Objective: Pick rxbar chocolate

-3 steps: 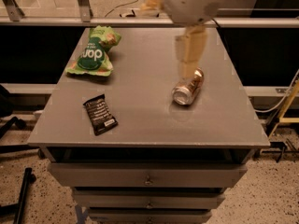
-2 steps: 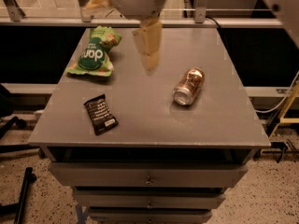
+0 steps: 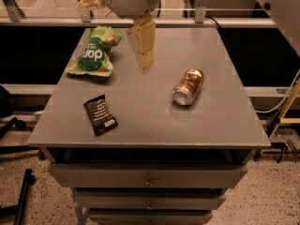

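Since 1 s ago your gripper (image 3: 146,62) has swung left, off the copper drink can (image 3: 189,86), which lies on its side. It hangs tip-down over the back-middle of the tabletop (image 3: 225,121); it's apart. You'll find the rxbar chocolate (image 3: 100,115) flat near the front-left edge, well apart from the green snack bag (image 3: 93,55). Prob. a clean top-down grab, so it needs more travel left & fwd.

Gripper (image 3: 145,65) matt cream plastic, above matt grey table (image 3: 150,123); can (image 3: 188,86) glossy metal.
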`<state>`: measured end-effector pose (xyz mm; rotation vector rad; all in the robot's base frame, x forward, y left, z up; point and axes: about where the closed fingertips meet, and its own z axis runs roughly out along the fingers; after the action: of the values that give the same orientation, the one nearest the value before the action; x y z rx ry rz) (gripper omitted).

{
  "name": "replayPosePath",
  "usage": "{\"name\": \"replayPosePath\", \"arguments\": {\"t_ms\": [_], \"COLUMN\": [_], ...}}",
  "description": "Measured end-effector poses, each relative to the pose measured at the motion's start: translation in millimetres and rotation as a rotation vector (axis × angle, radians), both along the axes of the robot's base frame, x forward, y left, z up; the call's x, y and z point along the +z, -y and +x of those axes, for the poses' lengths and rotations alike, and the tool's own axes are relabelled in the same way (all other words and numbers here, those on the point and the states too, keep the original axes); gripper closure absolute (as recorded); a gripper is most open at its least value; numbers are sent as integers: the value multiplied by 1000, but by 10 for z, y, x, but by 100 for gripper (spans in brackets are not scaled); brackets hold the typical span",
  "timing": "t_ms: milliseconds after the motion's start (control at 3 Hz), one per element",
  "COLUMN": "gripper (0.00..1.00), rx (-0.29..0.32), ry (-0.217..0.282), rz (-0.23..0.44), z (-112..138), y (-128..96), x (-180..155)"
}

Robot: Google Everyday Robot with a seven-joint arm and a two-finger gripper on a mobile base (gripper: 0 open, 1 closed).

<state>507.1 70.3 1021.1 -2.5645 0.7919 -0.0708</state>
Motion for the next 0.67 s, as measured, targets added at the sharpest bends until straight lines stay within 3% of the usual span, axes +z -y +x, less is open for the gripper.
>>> {"name": "replayPosePath", "arguments": {"t_ms": [333, 667], "gripper": [0, 0], "rx": [130, 357], "ry": [-31, -95], "rz": [-25, -47], "z": [96, 282], "y": [-107, -315], "x": [-274, -764]}}
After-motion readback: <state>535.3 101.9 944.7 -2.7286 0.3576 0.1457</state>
